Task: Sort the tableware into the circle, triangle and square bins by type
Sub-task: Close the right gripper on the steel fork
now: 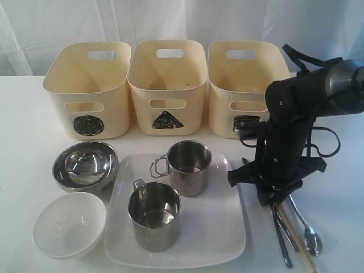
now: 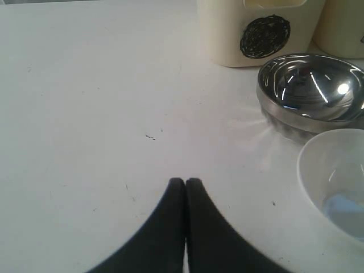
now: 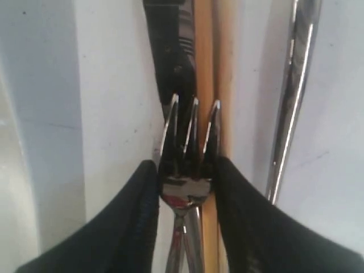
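Clamping my right gripper (image 3: 186, 166) on the fork (image 3: 187, 142) at 4 o'clock on the table (image 1: 28, 142), beside two chopsticks (image 3: 203, 57), I have my left gripper (image 2: 185, 183) pinched shut. Three bins (image 1: 168, 94) at 12 o'clock, marked circle, triangle, square; two steel mugs (image 1: 189, 170) on one plate (image 1: 227, 239); two bowls (image 1: 85, 165) at 8 o'clock.

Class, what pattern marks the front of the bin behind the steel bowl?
A black scribbled circle on the cream bin, clearest in the exterior view.

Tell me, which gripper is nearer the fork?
Right: the right gripper pinches the fork between its fingers; the left gripper hangs shut over the table by the steel bowl.
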### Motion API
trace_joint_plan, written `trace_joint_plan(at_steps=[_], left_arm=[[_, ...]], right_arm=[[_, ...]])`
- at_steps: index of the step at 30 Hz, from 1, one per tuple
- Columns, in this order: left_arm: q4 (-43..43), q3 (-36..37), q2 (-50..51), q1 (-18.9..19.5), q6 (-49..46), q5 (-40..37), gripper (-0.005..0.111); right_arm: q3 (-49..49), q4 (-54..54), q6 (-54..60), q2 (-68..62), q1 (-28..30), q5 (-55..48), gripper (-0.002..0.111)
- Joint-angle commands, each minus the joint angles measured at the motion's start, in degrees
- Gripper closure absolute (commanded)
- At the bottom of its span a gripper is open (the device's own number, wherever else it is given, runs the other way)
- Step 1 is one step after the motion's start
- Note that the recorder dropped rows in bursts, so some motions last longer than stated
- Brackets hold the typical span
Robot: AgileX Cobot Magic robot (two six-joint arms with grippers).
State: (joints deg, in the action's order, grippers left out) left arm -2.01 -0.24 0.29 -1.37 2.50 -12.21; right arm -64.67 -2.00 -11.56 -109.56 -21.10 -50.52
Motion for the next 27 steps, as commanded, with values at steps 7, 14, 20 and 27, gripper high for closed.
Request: trace_joint_plan(at_steps=[7,14,20,27], left_arm=[[-0.1,0.2,-0.3,0.1,0.2,0.1,0.107],[-0.1,0.2,-0.3,0.1,0.2,0.1,0.107],[-0.1,0.2,-0.3,0.1,0.2,0.1,0.107],[-0.1,0.2,-0.3,0.1,0.2,0.1,0.107]], right_arm=[[-0.4,-0.1,-0.5,2.3,0.0,-1.9,0.078],[-2.2,-0.2,-0.5,4.2,0.0,-3.1,0.078],[-2.2,-0.2,-0.5,6.5,0.0,-3.2,0.078],[-2.2,-0.2,-0.5,8.7,0.0,-3.2,0.078]])
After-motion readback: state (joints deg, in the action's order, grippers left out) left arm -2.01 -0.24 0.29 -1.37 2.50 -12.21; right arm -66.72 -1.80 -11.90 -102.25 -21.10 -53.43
